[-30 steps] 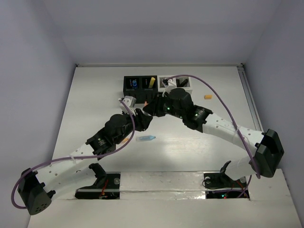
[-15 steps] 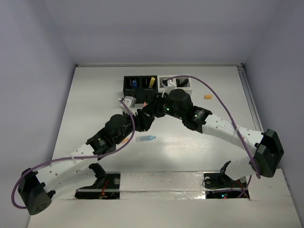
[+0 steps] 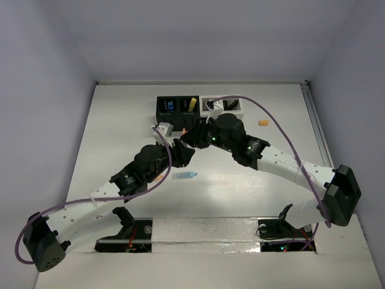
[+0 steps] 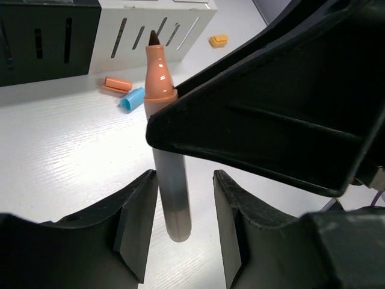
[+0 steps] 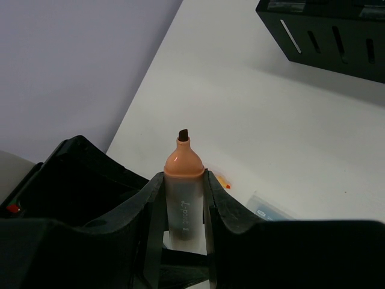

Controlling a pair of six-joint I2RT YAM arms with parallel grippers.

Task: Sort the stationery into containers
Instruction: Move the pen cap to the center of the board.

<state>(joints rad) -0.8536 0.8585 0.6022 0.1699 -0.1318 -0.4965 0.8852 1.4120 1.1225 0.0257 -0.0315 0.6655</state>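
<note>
My right gripper (image 5: 182, 178) is shut on an uncapped highlighter (image 5: 183, 192) with an orange tip and a grey barrel. My left gripper (image 4: 185, 186) is open, and the barrel's lower end (image 4: 168, 205) hangs between its fingers, close to the left one. In the top view both grippers (image 3: 185, 146) meet just in front of the containers (image 3: 198, 108), a row of two black holders (image 3: 177, 107) and two white holders (image 3: 224, 106). The black holders hold a blue item and a yellow item.
An orange cap (image 4: 117, 84) and a blue cap (image 4: 132, 98) lie in front of the white holder (image 4: 150, 30). An orange bit (image 3: 263, 123) lies right of the row. A pale blue piece (image 3: 185, 175) and a small orange piece (image 3: 157, 179) lie by my left arm.
Both grippers stay together in front of the holders. The right gripper with the highlighter has shifted slightly toward the left gripper.
</note>
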